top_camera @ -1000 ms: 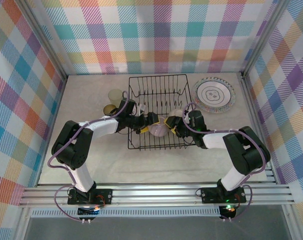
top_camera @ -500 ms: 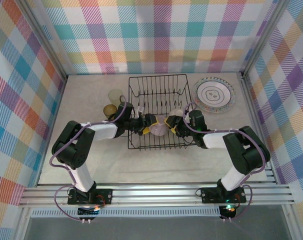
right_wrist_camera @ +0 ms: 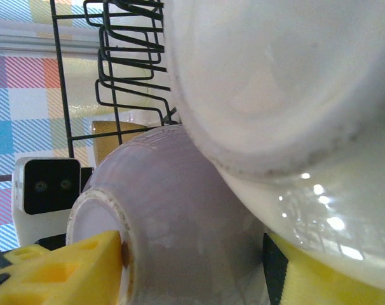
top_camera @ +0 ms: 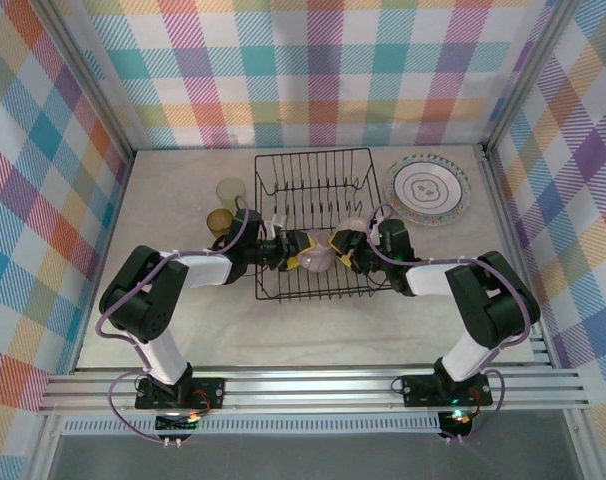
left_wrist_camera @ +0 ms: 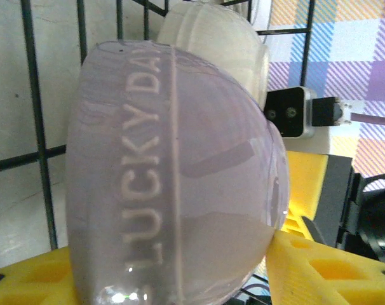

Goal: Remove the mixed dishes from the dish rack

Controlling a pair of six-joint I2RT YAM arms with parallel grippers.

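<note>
The black wire dish rack (top_camera: 318, 175) stands at mid-table. Inside its near half, my left gripper (top_camera: 295, 251) is closing on a pale lavender bowl (top_camera: 317, 256) lying on its side. In the left wrist view this bowl (left_wrist_camera: 173, 171), embossed LUCKY DAY, sits between the yellow pads (left_wrist_camera: 319, 273). My right gripper (top_camera: 343, 248) faces it from the right, open. Its fingers (right_wrist_camera: 53, 273) straddle the lavender bowl (right_wrist_camera: 180, 235), one at the foot ring. The cream bowl (right_wrist_camera: 275, 95) leans over it, also seen at the rack's right side (top_camera: 356, 229).
A patterned plate (top_camera: 428, 188) lies flat on the table right of the rack. A pale yellow-green cup (top_camera: 231, 190) and an amber cup (top_camera: 220, 220) stand left of it. The rack's upright dividers (right_wrist_camera: 126, 51) rise behind the bowls.
My left gripper has shifted slightly toward the far side with the lavender bowl, and its forearm has swung toward the near side. The right gripper has barely moved.
</note>
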